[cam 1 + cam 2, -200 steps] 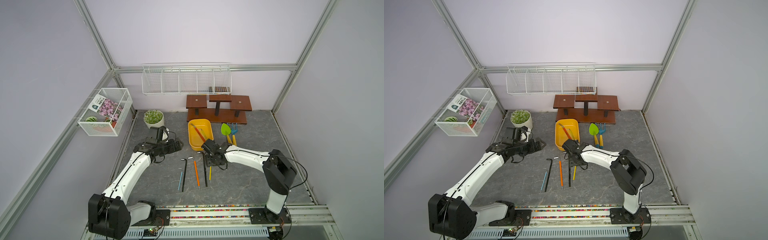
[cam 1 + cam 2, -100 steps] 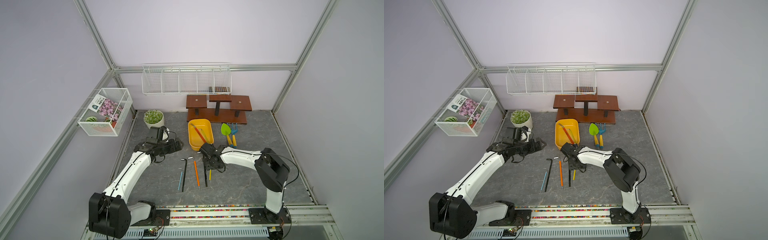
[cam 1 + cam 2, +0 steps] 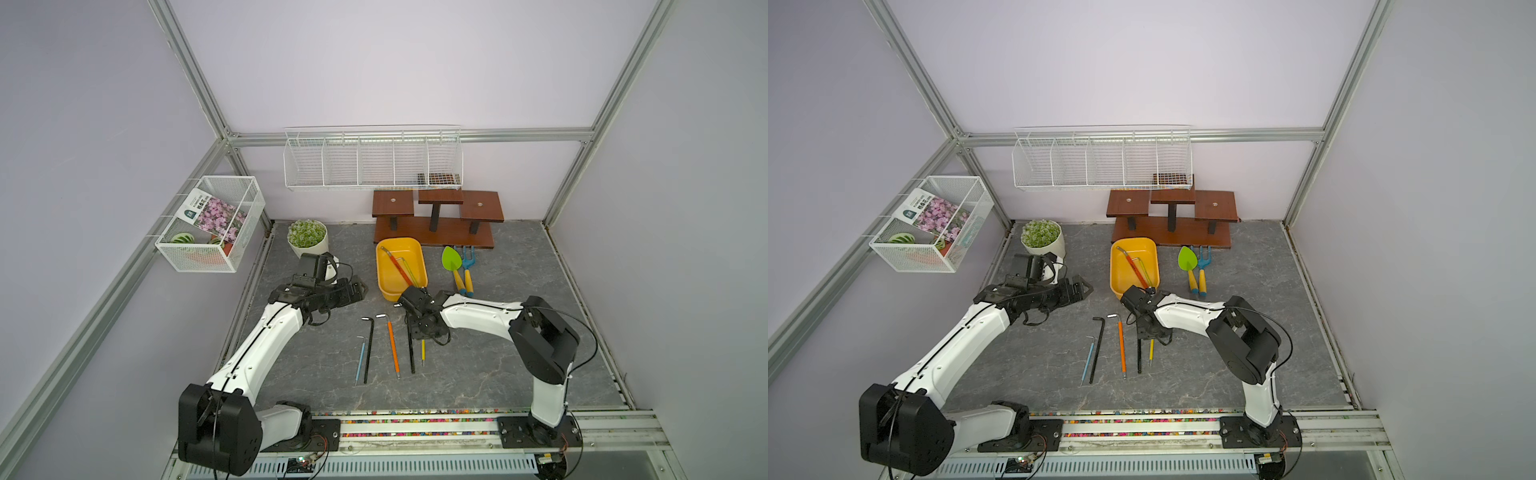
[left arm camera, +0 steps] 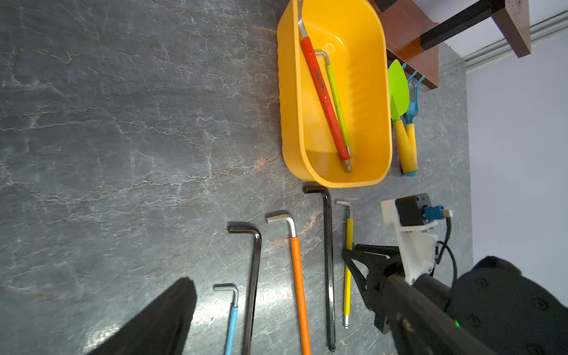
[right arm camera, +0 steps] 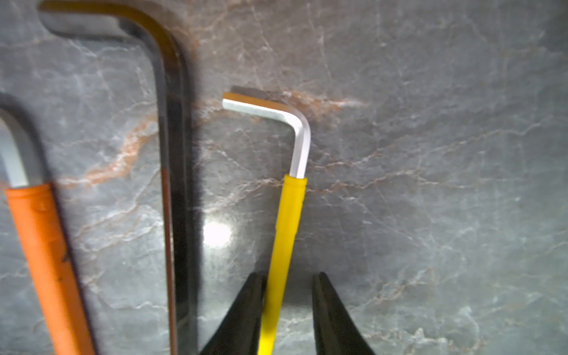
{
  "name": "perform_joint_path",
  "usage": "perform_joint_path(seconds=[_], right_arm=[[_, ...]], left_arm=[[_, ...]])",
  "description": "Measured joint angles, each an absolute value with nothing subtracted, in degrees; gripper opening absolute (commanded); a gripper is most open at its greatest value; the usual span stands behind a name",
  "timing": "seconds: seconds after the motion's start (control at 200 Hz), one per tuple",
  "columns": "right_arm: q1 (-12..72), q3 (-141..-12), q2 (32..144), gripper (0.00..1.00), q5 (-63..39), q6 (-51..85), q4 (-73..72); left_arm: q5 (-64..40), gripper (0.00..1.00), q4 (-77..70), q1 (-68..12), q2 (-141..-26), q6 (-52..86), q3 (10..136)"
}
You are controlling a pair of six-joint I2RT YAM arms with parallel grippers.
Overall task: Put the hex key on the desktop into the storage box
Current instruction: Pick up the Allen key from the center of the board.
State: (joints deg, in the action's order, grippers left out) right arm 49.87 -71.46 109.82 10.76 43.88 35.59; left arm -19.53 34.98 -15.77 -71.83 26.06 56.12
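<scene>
Glossy marble-look desktop [image 5: 430, 184], smooth shiny plastic storage box [image 4: 373, 101], yellow hex key [image 5: 287, 215] — matt sleeve over bright bare metal, varnished wood stand [image 3: 440, 235].

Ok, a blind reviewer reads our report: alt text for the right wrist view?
The right gripper straddles a yellow-sleeved hex key on the grey marbled desktop, jaws open, one touching the sleeve. A black hex key and an orange-sleeved hex key lie beside it.
</scene>
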Motion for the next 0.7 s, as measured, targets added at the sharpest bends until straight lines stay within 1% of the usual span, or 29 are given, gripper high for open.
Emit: perform_joint_path(seconds=[0.23, 0.415, 0.57, 0.7], right_arm=[[49.91, -70.74, 109.34, 0.14, 11.38, 43.88, 35.07], [49.91, -70.11, 108.55, 0.08, 11.84, 43.7, 35.4], [49.91, -69.91, 106.98, 0.06, 11.97, 43.66, 36.01], [49.91, -69.91, 105.21, 0.05, 11.97, 43.64, 36.12]], left_arm=[[-19.51, 1.0, 34.98, -15.77, -72.03, 26.09, 56.12], [-19.51, 1.0, 35.0, -15.77, -72.05, 26.04, 56.12], [-19.46, 1.0, 35.57, -15.77, -72.16, 25.82, 56.82], [-19.66, 1.0, 36.69, -15.77, -72.93, 25.78, 60.95]])
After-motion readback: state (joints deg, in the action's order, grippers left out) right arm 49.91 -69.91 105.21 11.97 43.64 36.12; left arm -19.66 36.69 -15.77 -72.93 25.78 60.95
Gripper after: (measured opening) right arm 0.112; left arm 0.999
